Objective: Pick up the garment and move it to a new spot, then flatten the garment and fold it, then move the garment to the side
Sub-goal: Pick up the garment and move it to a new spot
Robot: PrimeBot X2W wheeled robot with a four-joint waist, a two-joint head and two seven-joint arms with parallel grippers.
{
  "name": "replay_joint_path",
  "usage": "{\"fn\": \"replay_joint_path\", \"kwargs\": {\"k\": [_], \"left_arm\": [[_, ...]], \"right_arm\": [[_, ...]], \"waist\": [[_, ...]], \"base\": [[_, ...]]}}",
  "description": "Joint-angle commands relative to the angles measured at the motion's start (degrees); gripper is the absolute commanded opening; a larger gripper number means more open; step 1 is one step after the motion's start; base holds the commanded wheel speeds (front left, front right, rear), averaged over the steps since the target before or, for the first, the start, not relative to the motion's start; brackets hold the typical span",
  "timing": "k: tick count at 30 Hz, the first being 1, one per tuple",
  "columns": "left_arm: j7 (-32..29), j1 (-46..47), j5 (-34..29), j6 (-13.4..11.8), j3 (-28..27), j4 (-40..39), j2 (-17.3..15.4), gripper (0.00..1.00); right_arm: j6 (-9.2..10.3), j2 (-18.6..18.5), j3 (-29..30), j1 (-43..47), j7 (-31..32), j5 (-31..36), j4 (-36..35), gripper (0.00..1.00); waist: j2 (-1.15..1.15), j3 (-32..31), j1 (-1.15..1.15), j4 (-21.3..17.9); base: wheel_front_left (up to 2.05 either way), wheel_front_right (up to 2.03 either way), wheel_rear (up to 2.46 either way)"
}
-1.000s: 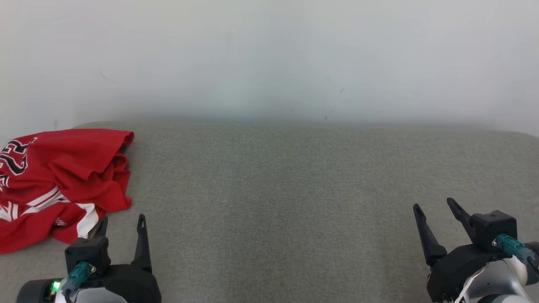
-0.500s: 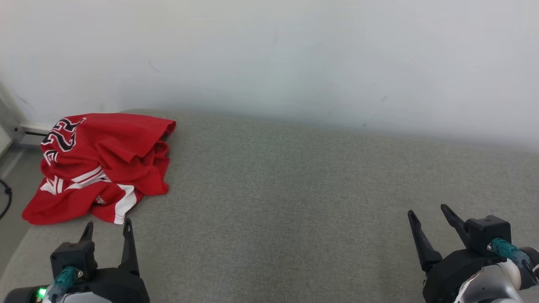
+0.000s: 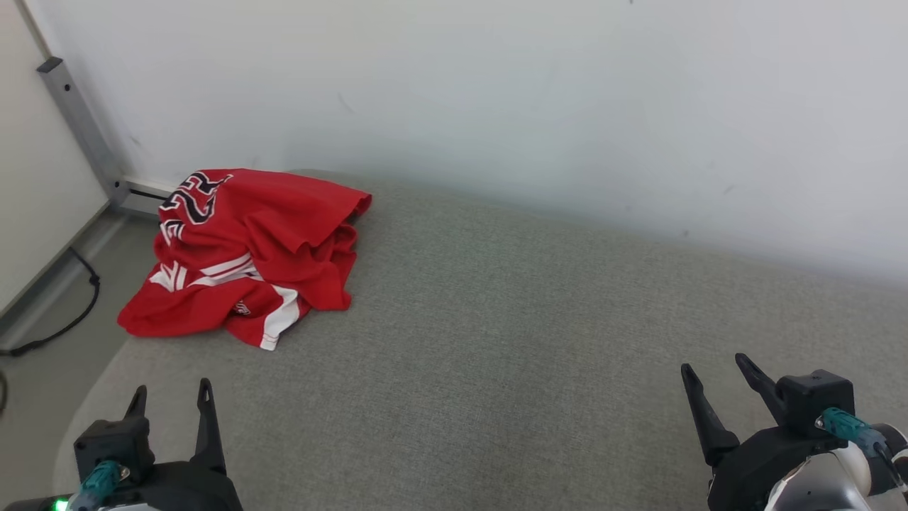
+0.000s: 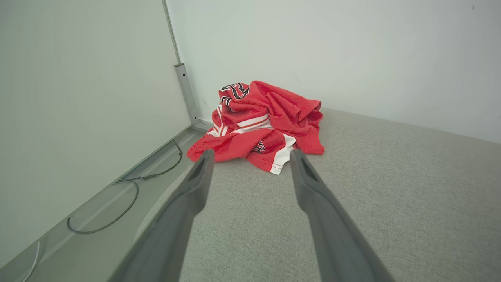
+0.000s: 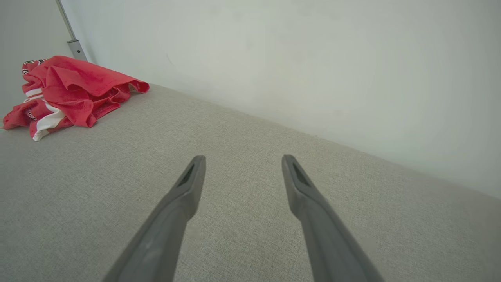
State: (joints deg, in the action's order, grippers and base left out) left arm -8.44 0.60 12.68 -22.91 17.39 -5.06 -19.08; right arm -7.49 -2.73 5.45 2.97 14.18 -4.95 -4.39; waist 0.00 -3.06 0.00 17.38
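A crumpled red garment (image 3: pixel 248 255) with white stripes and black lettering lies at the far left corner of the grey padded surface (image 3: pixel 511 341), close to the wall. My left gripper (image 3: pixel 172 396) stands open at the lower left, short of the garment and apart from it. In the left wrist view the garment (image 4: pixel 262 121) lies straight ahead beyond the left gripper (image 4: pixel 252 156). My right gripper (image 3: pixel 713 365) is open at the lower right, far from the cloth. The right wrist view has the garment (image 5: pixel 70 92) at its upper left and the empty right gripper (image 5: pixel 242 158) over bare fabric.
A white wall (image 3: pixel 496 92) runs along the back of the surface. At the left, a grey metal post (image 3: pixel 81 128) stands against a pale panel, and a dark cable (image 3: pixel 67 312) lies on the floor beside the surface's rounded left edge.
The head camera has swung left, so the garment now sits further right and higher in the picture, and the post and floor have come into view. Both grippers stay open.
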Motion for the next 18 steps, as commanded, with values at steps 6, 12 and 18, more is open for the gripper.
{"fn": "replay_joint_path", "kwargs": {"k": [6,12,18], "left_arm": [[0.11,-0.82,0.48,-0.54,-0.33,-0.38,-0.82,1.00],[0.46,-0.63,0.72,-0.32,-0.30,-0.09,-1.10,1.00],[0.35,-1.24,0.74,-0.81,-0.53,-0.50,-1.51,1.00]], "right_arm": [[0.00,-0.28,-0.77,0.21,-0.38,-0.83,0.18,1.00],[0.00,-0.29,-1.24,0.27,-0.68,-1.17,0.68,1.00],[0.00,-0.29,-1.97,-0.03,-0.63,-1.48,0.88,1.00]], "waist": [[0.00,-0.33,0.00,5.74],[0.00,-0.62,0.00,8.51],[0.00,-0.77,0.00,10.00]], "base": [[0.00,0.00,0.00],[0.00,0.00,0.00],[0.00,0.00,0.00]]}}
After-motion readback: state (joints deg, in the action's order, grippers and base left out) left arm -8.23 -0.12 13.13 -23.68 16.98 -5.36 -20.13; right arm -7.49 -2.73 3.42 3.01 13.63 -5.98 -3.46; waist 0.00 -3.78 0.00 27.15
